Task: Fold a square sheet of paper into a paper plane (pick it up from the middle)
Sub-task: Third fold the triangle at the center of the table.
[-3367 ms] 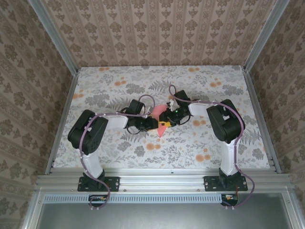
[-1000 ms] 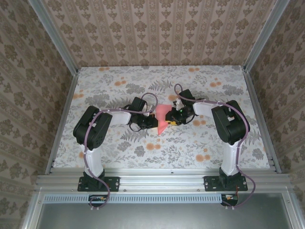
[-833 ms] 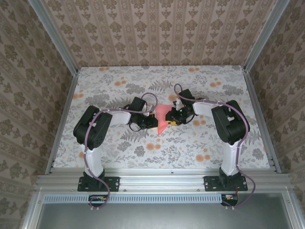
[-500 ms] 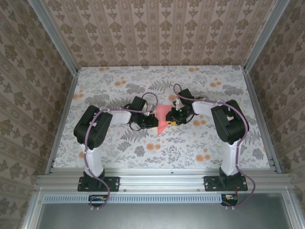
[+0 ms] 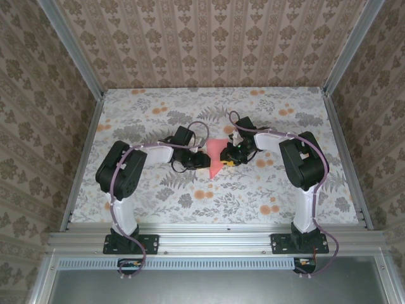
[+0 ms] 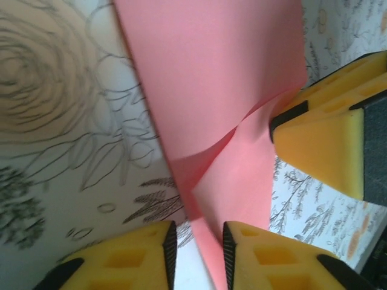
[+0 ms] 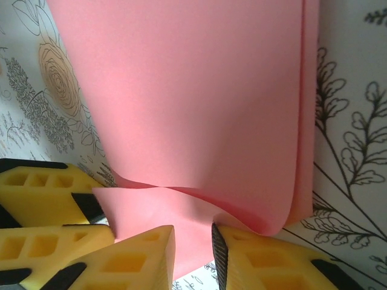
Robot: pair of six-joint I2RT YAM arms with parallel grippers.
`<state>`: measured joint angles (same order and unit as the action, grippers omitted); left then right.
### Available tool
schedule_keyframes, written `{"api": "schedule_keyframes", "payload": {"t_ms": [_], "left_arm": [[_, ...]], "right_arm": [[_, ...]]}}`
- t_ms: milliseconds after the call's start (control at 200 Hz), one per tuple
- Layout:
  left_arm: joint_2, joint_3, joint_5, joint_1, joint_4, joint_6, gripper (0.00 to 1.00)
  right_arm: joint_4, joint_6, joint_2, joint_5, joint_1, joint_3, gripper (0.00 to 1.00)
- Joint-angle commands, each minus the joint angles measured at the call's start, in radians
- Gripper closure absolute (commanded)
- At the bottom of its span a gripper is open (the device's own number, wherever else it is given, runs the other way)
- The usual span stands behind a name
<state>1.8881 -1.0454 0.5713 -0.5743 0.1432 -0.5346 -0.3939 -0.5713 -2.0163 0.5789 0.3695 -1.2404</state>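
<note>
**Paper** (image 5: 217, 158): coral-pink, part-folded to a tapering shape. It lies at mid tabletop (image 5: 285, 190), between the two end effectors.

**Left end effector** (image 5: 201, 160): at the paper's left edge. In the left wrist view its yellow pads (image 6: 121, 260) stand narrowly apart. A raised flap sits in the gap, with tabletop print showing beside it.

**Right end effector** (image 5: 230, 156): at the paper's right edge. The narrow gap between its pads shows pink with tabletop print below it. Cannot tell whether it pinches the curled flap.

**Tabletop**: grey-and-orange floral print.
</note>
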Motion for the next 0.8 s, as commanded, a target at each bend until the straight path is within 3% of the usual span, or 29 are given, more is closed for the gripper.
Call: {"api": "schedule_keyframes", "payload": {"t_ms": [0,355,610,795], "left_arm": [[-0.075,-0.033,-0.091,0.002,0.121,0.049,0.66],[-0.21,-0.045,-0.159,-0.111,0.207,0.042,0.63],[-0.127,-0.068,-0.128,-0.18,0.165,0.053,0.68],[-0.07,-0.1,-0.178,-0.195,0.168,0.1,0.71]], "right_arm": [[-0.064,0.016,-0.075,-0.116,0.011,0.018,0.72],[-0.066,0.013,-0.082,-0.103,0.016,0.006,0.76],[-0.067,0.014,-0.085,-0.094,0.017,0.006,0.79],[-0.07,0.019,-0.089,-0.087,0.017,0.003,0.8]]}}
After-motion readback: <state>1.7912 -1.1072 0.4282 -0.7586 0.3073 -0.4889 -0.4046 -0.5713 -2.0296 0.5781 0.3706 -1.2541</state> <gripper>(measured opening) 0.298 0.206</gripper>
